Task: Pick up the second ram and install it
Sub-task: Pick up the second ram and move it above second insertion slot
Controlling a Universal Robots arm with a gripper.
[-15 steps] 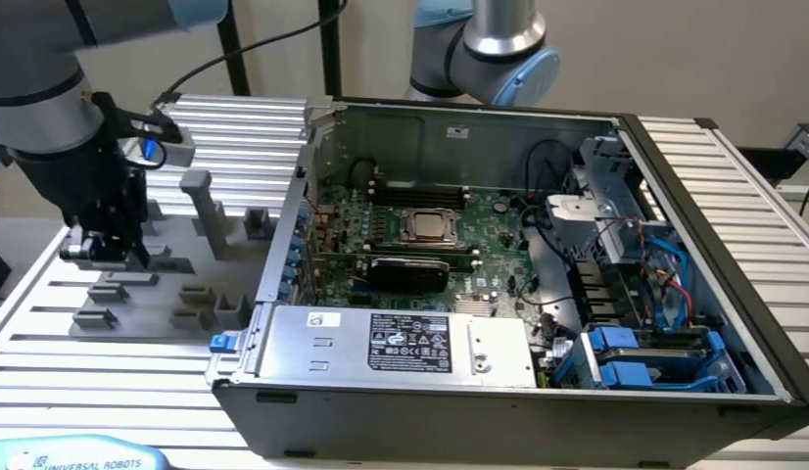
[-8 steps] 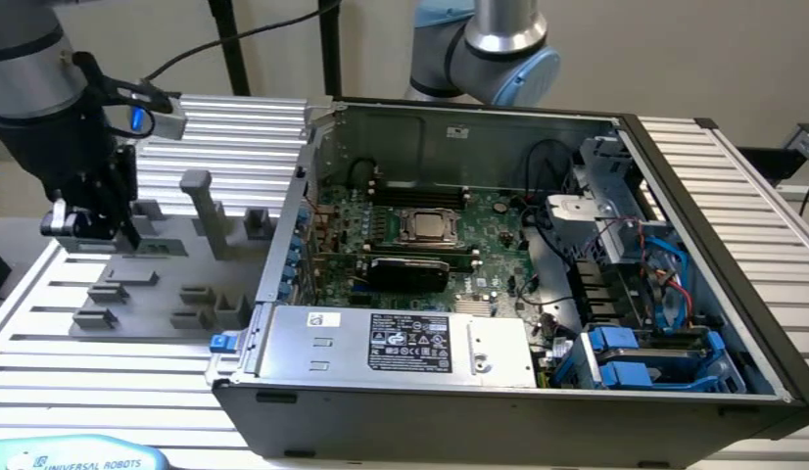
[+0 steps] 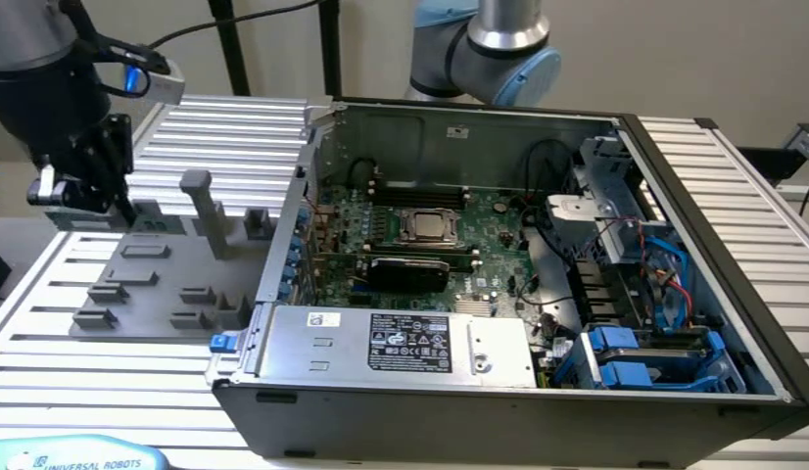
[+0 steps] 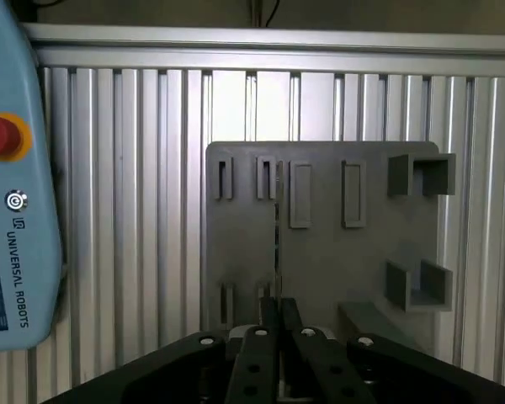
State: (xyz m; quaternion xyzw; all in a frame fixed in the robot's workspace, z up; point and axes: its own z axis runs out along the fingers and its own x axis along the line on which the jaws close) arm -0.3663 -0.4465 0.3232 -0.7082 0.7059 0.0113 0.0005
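We see the second ram (image 4: 276,244) edge-on in the wrist view. It's a thin dark line running straight out from the fingertips, long axis parallel w/ the long slots of the grey fixture plate (image 4: 328,261) beneath it. Which end is which, we can't tell. The stick sits over that plate, well apart from the open PC case (image 3: 457,127); it doesn't touch the plate.

Counts:
- 1 ram stick in the grip
- 1 gripper (image 4: 279,313)
- 1 fixture plate w/ 2 U-shaped blocks (image 4: 421,175) on it
- 1 case w/ 1 motherboard (image 3: 490,211) inside
- 1 teach pendant (image 4: 21,252) on the slatted table (image 4: 135,210)

Fingers (image 4: 257,345): nearly together, only a slim gap, pinching the ram by its two flat sides.

In the exterior view we find the gripper to the exterior view's left of the case, above the plate's far corner.
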